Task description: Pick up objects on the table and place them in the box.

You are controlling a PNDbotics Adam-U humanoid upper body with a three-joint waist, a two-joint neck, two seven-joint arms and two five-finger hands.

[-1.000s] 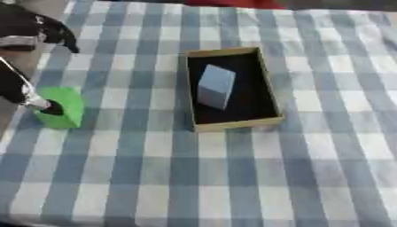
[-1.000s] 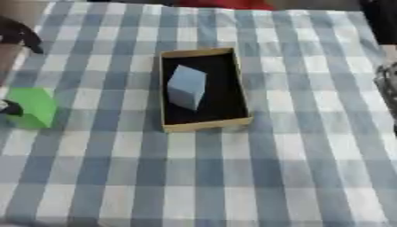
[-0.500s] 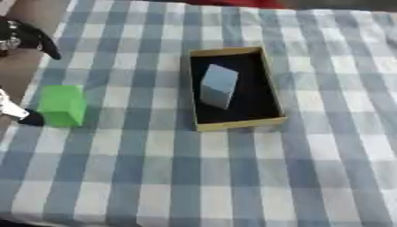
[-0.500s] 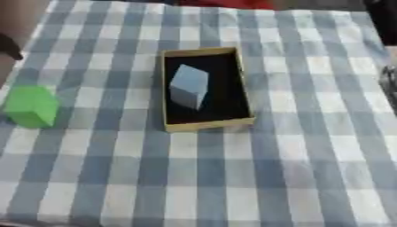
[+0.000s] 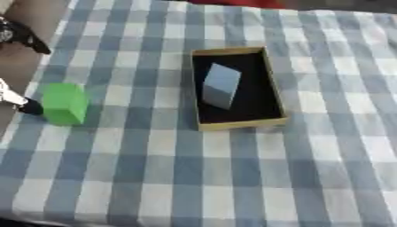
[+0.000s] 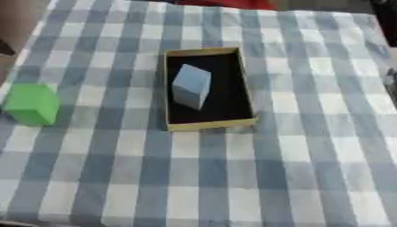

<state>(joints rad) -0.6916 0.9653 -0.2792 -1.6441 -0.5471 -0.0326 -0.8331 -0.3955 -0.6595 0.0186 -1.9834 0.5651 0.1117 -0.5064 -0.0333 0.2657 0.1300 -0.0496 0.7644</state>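
My left hand (image 5: 17,101) sits just left of the green foam cube (image 5: 65,103), grip unreadable; the pale blue block (image 5: 221,85) already lies in the cardboard box (image 5: 232,125) off to its right.

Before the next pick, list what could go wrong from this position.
1. The green block sits near the table's left edge; a nudge from the left hand beside it could push it off.
2. The pale blue block stands slightly turned in the box, where the green one could bump it.
3. The checked cloth could drag and shift the box.
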